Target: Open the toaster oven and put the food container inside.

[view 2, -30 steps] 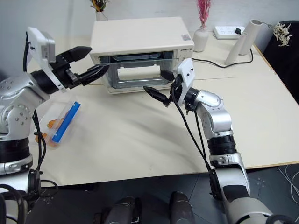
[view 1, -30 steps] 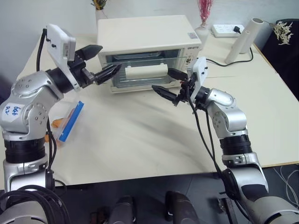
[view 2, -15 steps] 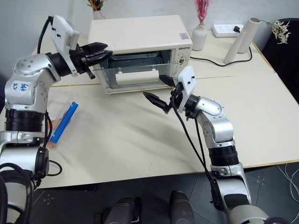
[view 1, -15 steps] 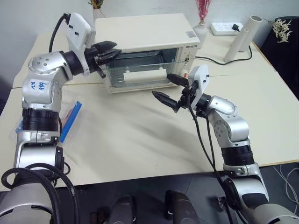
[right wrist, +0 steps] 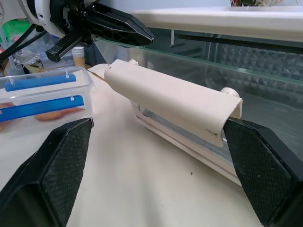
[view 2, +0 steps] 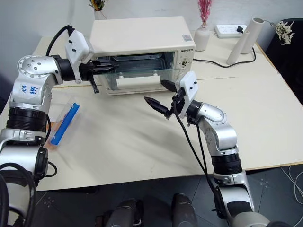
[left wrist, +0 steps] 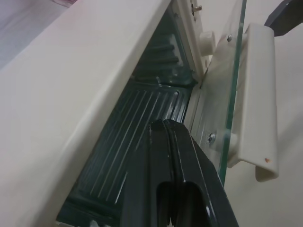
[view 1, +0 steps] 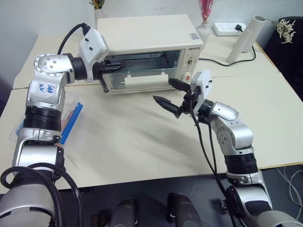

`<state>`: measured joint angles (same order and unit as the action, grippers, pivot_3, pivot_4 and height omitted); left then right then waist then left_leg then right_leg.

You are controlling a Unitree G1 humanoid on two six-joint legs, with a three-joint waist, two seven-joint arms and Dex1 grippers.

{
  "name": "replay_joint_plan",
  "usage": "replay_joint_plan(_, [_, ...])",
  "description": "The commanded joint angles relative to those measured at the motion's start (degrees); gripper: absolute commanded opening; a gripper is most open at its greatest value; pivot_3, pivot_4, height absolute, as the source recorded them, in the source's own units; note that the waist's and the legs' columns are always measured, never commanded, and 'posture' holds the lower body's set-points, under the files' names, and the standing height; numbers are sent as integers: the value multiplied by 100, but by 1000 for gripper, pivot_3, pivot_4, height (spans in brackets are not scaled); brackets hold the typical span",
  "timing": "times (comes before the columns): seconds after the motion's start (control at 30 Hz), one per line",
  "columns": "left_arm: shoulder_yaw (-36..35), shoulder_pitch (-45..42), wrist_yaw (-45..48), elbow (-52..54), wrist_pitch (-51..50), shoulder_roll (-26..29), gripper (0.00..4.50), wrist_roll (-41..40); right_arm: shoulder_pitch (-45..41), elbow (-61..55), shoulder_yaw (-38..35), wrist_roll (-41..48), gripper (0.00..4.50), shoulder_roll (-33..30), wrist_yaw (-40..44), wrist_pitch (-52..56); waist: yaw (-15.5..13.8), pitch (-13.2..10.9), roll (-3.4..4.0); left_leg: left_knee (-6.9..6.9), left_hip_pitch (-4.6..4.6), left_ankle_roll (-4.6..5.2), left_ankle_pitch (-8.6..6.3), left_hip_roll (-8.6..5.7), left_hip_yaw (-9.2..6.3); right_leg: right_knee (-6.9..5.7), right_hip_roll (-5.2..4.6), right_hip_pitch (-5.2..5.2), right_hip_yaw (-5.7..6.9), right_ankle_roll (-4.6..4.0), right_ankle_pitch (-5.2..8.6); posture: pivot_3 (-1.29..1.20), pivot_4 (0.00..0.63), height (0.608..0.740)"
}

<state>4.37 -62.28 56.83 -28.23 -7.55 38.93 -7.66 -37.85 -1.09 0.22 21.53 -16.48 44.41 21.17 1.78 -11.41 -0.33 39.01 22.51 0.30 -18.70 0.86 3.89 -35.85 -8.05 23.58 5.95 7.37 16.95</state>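
Observation:
The cream-white toaster oven [view 1: 147, 30] stands at the back of the table, its glass door slightly ajar at the top. My left gripper [view 1: 116, 67] is shut on nothing, and its joined fingertips [left wrist: 165, 125] poke into the gap between the oven's top edge and the door, near the door's left corner. My right gripper [view 1: 164, 91] hangs open just in front of the door handle [right wrist: 175, 101], not touching it. The food container [view 1: 71, 120], clear with blue clip strips and orange pieces inside, lies on the table at the left, below my left arm.
Behind the oven to the right stand a vase of pink flowers [view 1: 206, 28], a white power strip [view 1: 229, 29] with a black cable, and an upright white roll [view 1: 246, 40]. Another vase [view 1: 99, 7] stands at the back left. The table's front edge lies near.
My left gripper has shut and moved in to the door's top left corner, sliding its fingers into the gap. The door now stands slightly ajar. The right gripper stays open, nearly still.

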Motion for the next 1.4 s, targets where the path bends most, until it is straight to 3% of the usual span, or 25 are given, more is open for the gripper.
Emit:
replay_joint_plan(0.03, [7,38,153,36,121,1,8,70,-5,-393,18,-146,4500,-193,-128,-106,-11,0,0,1,0,0,0,0,0,-1,0,0,0,0,0,0,150,740])
replay_joint_plan(0.27, [-23,209,275,325,-65,-100,8,17,604,-681,-479,-26,4500,-1123,-55,146,-80,0,-1,9,1,3,-2,-5,-3,-2,-7,-5,1,0,0,0,150,740])
replay_joint_plan(0.5, [257,1270,327,1739,-804,17,8,186,1485,-1924,-1106,893,4500,-1976,263,1027,-113,0,-1,10,1,4,-2,-2,-1,-3,-6,-5,0,0,0,0,150,740])
replay_joint_plan(0.73, [708,2154,-471,2558,-1115,-175,8,924,1701,-2532,-1499,1561,4500,-2141,-31,1588,-197,0,-2,23,-4,6,-2,-3,-1,-7,-7,-15,-5,0,0,0,150,740])
replay_joint_plan(0.87, [597,2329,-715,3064,-1644,-358,8,829,1526,-2530,-1524,1718,4500,-2204,-109,1680,-284,1,-3,26,-3,10,-3,-6,-2,-6,-10,-17,-6,0,0,0,150,740])
replay_joint_plan(1.0, [29,2553,-932,4014,-2652,-406,8,347,1265,-2440,-1459,1861,4500,-2300,-11,1735,-304,1,-3,26,-3,9,-3,-4,-3,-6,-10,-16,-5,0,0,0,150,740])
replay_joint_plan(1.1, [-749,2739,-1204,5022,-4004,-447,525,-255,1119,-2340,-1383,1985,4500,-2441,205,1812,-294,1,-3,26,-2,9,-3,-3,-6,-6,-10,-15,-4,0,0,0,150,740])
replay_joint_plan(1.2, [-1875,2879,-1660,6282,-5888,-593,1448,-772,964,-2166,-1296,2128,4500,-2628,578,1866,-285,1,-4,25,-2,9,-3,-2,-15,-6,-10,-16,-5,0,0,0,150,740])
replay_joint_plan(1.33, [-3060,2989,-2293,7603,-8120,-946,2579,-672,758,-1833,-1073,2069,4500,-2794,980,1833,-294,1,-5,25,-7,9,-3,-3,-22,-7,-11,-22,-7,0,0,0,150,740])
replay_joint_plan(1.4, [-3550,3162,-2631,8023,-8470,-1294,3040,-578,629,-1688,-998,2131,4500,-2831,1189,1883,-296,2,-6,26,-10,9,-3,-3,-23,-6,-11,-25,-9,0,0,0,150,740])
